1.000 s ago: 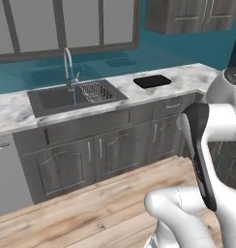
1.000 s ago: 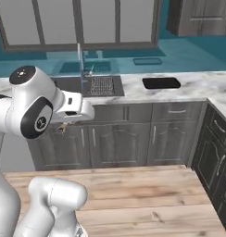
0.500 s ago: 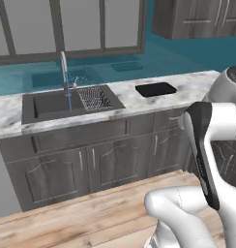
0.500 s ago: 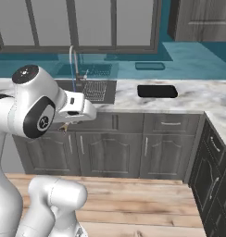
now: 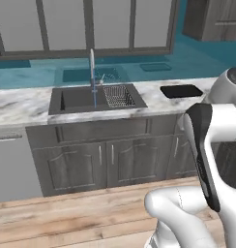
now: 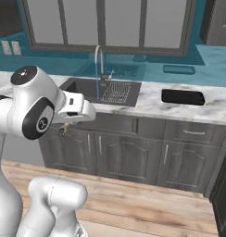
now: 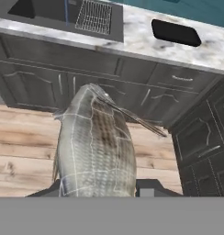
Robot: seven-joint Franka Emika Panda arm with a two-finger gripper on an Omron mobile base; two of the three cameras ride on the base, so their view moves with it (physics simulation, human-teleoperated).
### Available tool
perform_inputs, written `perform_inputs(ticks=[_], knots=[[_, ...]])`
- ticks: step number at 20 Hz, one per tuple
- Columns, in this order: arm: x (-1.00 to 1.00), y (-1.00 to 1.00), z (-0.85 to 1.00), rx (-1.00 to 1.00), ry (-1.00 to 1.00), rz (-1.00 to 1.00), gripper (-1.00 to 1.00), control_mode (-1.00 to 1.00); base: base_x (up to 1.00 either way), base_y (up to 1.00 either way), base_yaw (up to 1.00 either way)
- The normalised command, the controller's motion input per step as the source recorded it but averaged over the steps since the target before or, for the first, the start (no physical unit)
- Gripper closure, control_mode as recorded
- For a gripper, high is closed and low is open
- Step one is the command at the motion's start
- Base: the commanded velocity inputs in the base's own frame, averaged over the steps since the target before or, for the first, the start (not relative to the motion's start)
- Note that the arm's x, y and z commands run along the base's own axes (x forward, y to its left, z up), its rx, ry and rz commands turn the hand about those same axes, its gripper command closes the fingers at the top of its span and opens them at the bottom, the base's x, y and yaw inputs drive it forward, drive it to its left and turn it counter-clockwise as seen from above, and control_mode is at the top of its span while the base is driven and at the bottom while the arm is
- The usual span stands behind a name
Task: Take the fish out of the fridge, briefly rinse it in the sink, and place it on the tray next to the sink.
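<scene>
The gripper is clamped on the fish, which rises straight out from between the fingers, with the wooden floor beneath. Ahead of the gripper and above it runs a row of grey cabinet doors and drawers, topped by a marble counter; the cabinet fronts lie between the fish and the sink.

The sink is sunk into that counter, ahead and to the left of the fish's head. It is a dark basin with a wire rack basket at its right side and a slim silver faucet standing at its back edge. A black tray lies flat on the counter ahead and to the right, next to the sink. More dark cabinets turn the corner at the right. Behind the counter there is a teal wall with pale window panels above it, and an outlet plate on the wall at the far left in the right base view.

The fish is silver-grey with darker brownish bands, its scales drawn as a fine grid. Its body is broad and rounded near the fingers and narrows toward the far end. A thin dark fin sticks out to its right.

In the right base view the fish is a small brownish shape just beneath the arm's white hand.
</scene>
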Motion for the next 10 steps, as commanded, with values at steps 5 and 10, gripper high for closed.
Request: perform_inputs(ticks=[5, 10], knots=[[0.00, 0.00, 0.00, 0.00, 0.00, 0.00, 1.00, 1.00, 0.84, 0.03, 0.12], [0.00, 0.00, 0.00, 0.00, 0.00, 0.00, 1.00, 1.00, 1.00, 0.09, 0.02]])
